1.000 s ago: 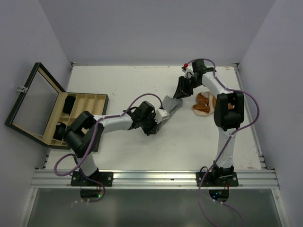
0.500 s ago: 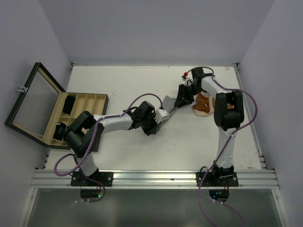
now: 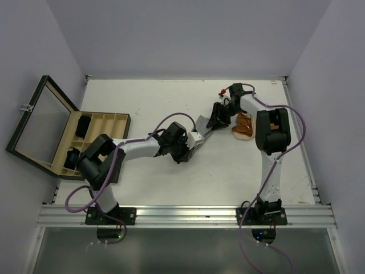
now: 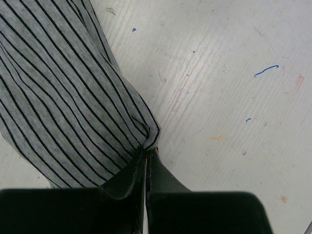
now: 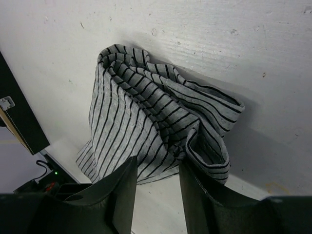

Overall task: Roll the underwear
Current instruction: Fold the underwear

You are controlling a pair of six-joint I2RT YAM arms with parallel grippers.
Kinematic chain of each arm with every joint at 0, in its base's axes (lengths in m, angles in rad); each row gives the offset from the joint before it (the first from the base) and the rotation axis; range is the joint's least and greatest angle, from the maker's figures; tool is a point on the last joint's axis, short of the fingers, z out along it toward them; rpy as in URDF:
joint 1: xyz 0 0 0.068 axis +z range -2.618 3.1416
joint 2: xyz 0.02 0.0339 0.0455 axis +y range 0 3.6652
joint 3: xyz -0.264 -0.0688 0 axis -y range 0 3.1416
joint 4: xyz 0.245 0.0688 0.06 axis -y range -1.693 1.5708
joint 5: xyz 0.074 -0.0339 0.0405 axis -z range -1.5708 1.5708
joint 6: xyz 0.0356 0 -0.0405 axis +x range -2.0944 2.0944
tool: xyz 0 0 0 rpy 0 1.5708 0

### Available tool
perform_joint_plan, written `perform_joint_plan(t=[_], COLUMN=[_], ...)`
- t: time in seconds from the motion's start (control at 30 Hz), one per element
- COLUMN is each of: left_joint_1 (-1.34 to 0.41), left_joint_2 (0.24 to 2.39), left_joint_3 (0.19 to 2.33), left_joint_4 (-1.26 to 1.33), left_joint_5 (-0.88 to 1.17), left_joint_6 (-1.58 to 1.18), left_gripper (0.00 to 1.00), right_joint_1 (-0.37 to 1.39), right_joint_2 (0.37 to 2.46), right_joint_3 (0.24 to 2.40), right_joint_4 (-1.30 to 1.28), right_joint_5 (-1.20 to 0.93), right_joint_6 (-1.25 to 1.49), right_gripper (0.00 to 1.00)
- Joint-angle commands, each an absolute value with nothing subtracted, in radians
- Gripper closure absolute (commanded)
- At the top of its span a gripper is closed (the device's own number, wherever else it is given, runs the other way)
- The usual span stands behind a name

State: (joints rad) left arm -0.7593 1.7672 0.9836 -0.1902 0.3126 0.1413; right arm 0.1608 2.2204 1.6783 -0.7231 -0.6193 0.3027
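**Two grippers at one striped garment, mid-table**

One piece of the underwear, the grey striped pair (image 3: 203, 124), lies bunched on the table (image 3: 228, 171) roughly mid-way across and toward the far side, stretched between my two arms. From the right wrist camera I see it crumpled into soft folds, with one looped hem standing up at its near edge.

My left gripper (image 4: 146, 153) is clamped tight on a pinched corner of the striped cloth; the fabric gathers into a point right at the fingertips and fans out from there. In the overhead view that gripper (image 3: 195, 137) sits at the garment's near-left end.

My right gripper (image 5: 157, 163) is at the opposite end, jaws parted, a fold of the cloth dipping between the two fingers with bare table showing in the gap; nothing is clamped.

Just to the right of that gripper lies the orange-brown pair (image 3: 244, 124), flat on the table and apart from the striped one.

Far off at the left edge sits the wooden box (image 3: 122, 117), its glass lid (image 3: 40, 123) swung open. I can make out a black bundle (image 3: 84, 125) in one far compartment and another dark one (image 3: 72, 158) nearer the front.
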Motion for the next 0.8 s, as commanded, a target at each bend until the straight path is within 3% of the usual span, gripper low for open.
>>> perform_joint_plan(t=[0.0,0.37,0.77], left_joint_1=[-0.752,-0.752,-0.752], left_joint_2=[1.819,1.822,1.830], left_joint_3=[0.928,0.928,0.928], left_joint_4=[-0.314,-0.316,-0.314], left_joint_5=[0.290,0.293,0.299], left_joint_6=[0.141,0.141,0.143], left_gripper=[1.00,1.00,1.00], right_joint_1=[0.158,0.158,0.160], right_joint_2=[2.223,2.232,2.240], right_joint_3=[1.701,1.707,1.736], right_joint_4=[-0.692,-0.588,-0.552], right_joint_5=[-0.618,-0.664,-0.637], right_joint_6=[0.337,0.413,0.439], right_gripper=[0.56,0.63,0.61])
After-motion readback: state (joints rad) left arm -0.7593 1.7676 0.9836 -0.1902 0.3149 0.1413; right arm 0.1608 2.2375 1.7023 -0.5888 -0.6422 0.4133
